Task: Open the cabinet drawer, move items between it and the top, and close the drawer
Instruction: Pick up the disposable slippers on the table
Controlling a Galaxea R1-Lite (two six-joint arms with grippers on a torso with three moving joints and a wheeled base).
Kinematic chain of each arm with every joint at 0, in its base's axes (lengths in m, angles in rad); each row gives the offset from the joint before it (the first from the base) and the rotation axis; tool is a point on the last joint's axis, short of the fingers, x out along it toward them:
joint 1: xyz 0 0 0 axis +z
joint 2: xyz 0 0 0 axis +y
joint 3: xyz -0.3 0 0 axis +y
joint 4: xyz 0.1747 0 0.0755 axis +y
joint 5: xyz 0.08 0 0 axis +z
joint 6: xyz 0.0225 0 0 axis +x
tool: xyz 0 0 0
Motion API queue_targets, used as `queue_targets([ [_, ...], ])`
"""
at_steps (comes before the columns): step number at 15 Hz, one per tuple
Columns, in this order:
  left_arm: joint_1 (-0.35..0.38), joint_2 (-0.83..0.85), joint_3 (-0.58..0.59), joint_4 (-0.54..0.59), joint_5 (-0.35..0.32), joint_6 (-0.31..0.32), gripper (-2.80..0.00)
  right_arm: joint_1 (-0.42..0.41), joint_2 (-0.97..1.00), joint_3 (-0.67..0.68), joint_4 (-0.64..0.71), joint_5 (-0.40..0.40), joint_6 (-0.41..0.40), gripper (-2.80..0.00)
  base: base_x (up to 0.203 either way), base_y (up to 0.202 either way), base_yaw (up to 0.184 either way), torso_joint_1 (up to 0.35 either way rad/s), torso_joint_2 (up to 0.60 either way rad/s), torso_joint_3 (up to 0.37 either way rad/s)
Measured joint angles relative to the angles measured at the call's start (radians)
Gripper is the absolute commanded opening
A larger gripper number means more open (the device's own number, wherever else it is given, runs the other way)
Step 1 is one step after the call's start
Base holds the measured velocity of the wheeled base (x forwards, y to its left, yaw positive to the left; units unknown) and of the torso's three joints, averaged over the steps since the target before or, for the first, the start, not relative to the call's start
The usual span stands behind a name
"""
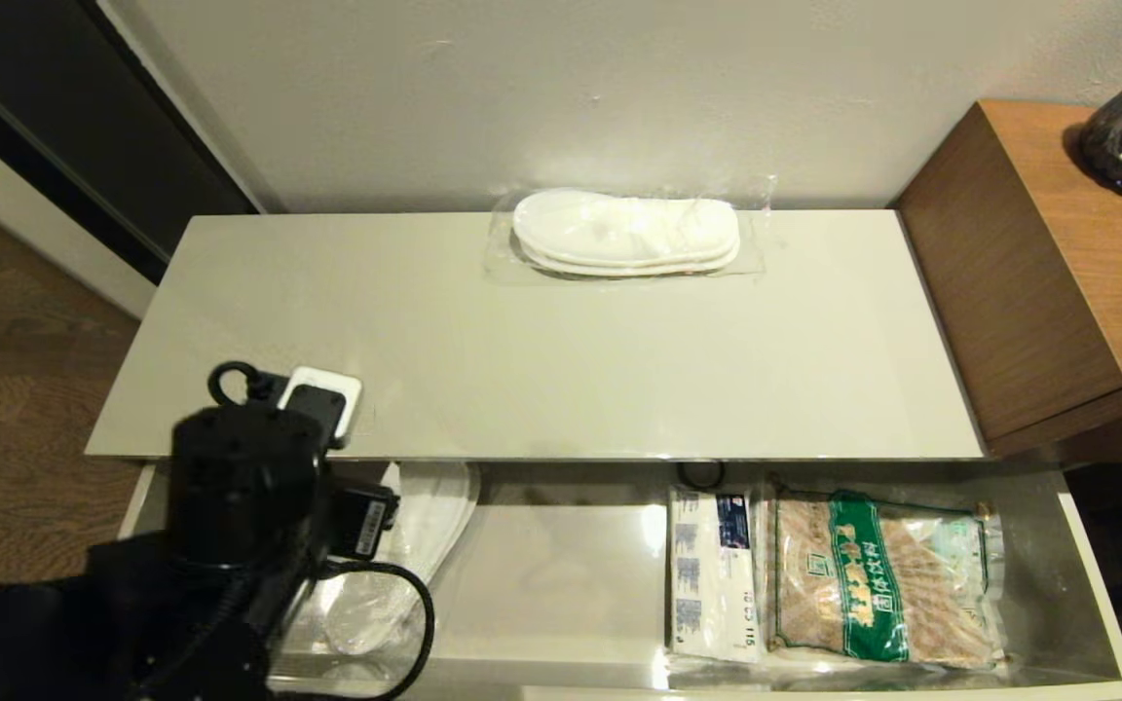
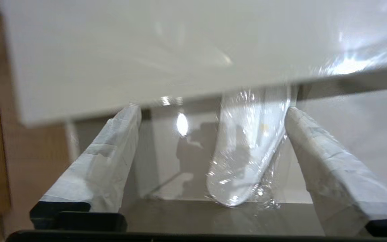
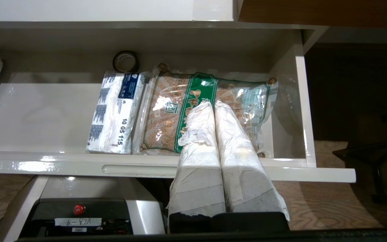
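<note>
The drawer (image 1: 561,584) stands open. The left gripper (image 2: 210,161) is spread wide, a bagged slipper pair (image 2: 247,148) between its fingers; letting go and lifting away are called for now. The right gripper (image 3: 213,111), pressed together and empty, is parked before the drawer.

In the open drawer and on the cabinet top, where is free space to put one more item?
The drawer floor is bare between the bagged slippers under the left gripper and the tissue pack. The top is bare in front of the slipper pair. The drawer's right end is crowded by the sachet bag.
</note>
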Motion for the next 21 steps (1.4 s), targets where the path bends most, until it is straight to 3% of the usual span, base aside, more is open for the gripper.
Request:
queue_targets([
  [3,0.008,-0.077,-0.19,0.305,-0.02,0.08,0.0,0.0,0.0,0.0,-0.001,0.001,0.0,-2.8,0.0,0.0,0.0,0.0,0.0,0.0],
  [5,0.022,-0.022,-0.296,0.356,-0.024,0.188,0.0,0.0,0.0,0.0,0.0,0.0,0.0,-2.8,0.0,0.0,0.0,0.0,0.0,0.0],
  [8,0.034,0.12,-0.448,0.243,-0.028,0.354,0.0,0.0,0.0,0.0,0.0,0.0,0.0,-2.8,0.0,0.0,0.0,0.0,0.0,0.0],
  [13,0.042,0.37,-0.614,-0.188,-0.073,0.696,0.0,0.0,0.0,0.0,0.0,0.0,0.0,-2.8,0.0,0.0,0.0,0.0,0.0,0.0],
  [15,0.045,0.449,-0.697,-0.259,-0.085,0.737,0.0,0.0,0.0,0.0,0.0,0.0,0.0,-2.8,0.0,0.0,0.0,0.0,0.0,0.0],
  [21,0.039,0.606,-0.882,-0.267,-0.086,0.777,0.0,0.0,0.0,0.0,0.0,0.0,0.0,-2.8,0.0,0.0,0.0,0.0,0.0,0.0],
])
